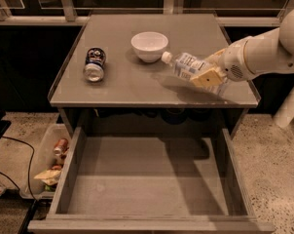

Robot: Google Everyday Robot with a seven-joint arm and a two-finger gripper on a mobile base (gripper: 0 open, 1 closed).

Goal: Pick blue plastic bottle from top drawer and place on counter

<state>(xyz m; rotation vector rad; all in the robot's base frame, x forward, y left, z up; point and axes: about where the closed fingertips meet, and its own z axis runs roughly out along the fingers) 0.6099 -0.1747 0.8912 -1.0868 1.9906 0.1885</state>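
The small clear-bluish blue plastic bottle [187,64], its white-and-blue label unreadable, hangs over the right part of the flat grey counter [132,84]. Its long axis is tilted, with the white cap pointing left toward the white round bowl [149,46]. The two-finger gripper [210,76] clamps the bottle's lower end. The thick white arm [264,52] reaches in from the right. The wide grey top drawer [68,177] stands open below.

Grey bench [132,89] carries a white bowl [149,46] and, to its left, a toppled soda can [95,64]; the gripper [209,75] clasps the blue plastic bottle [187,63] over the right side.
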